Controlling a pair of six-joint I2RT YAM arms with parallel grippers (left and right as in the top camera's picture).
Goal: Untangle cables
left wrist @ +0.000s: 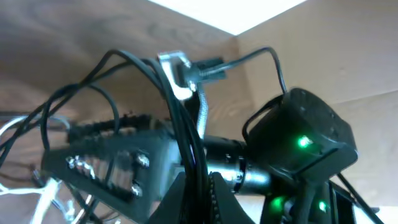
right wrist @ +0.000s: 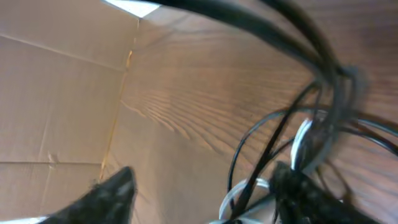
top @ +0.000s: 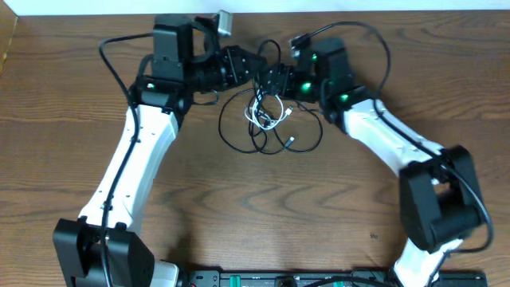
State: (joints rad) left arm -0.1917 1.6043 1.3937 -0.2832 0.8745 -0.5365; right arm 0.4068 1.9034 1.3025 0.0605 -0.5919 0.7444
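Toward the far middle of the counter (top: 239,215) the black cables (top: 307,137) and white cable (top: 263,115) lie knotted, the left gripper (left wrist: 198,196) with jaws seemingly pinched on the black cables, the right gripper (right wrist: 205,186) with jaws wide and empty, so separation seems barely begun and next the right should probably take the black cables.

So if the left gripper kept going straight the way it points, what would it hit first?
Most likely the black two-finger right gripper, facing the left gripper nearly nose to nose over the tangled thin black cables. Cable strands cross between them too, so depth is uncertain.
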